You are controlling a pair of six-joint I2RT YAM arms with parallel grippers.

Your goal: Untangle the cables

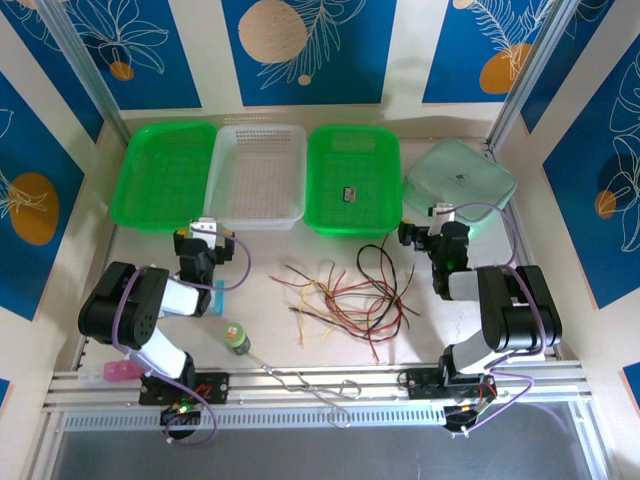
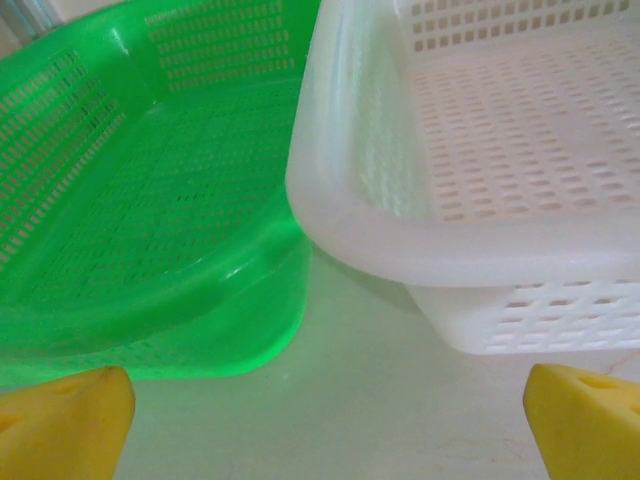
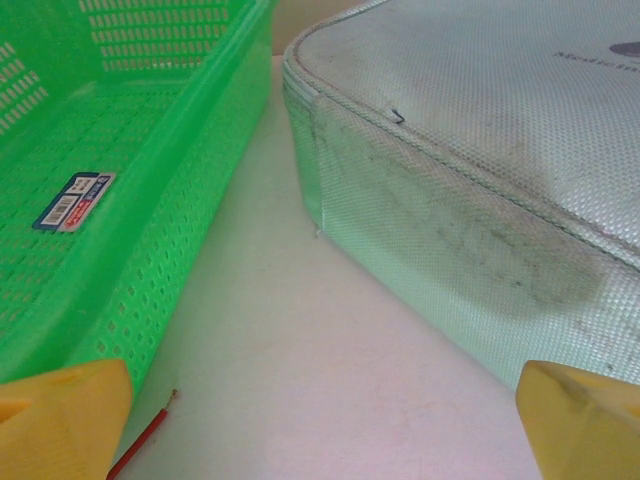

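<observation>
1. The left claw (image 1: 204, 230) is wide open and holds nothing. It sits low over the desk (image 1: 270, 250), right where the left green tray (image 1: 165, 175) and the white tray (image 1: 260, 170) meet.
2. The right claw (image 1: 437, 215) is wide open too, with nothing in it. It faces the gap between the middle green tray (image 1: 335, 165) and a pale green bag (image 1: 460, 180).
3. The cables (image 1: 345, 295), red, black and tan, lie in a messy pile on the desk between the two arms.
4. One red cable end (image 3: 140, 445) lies close by the right claw.
</observation>
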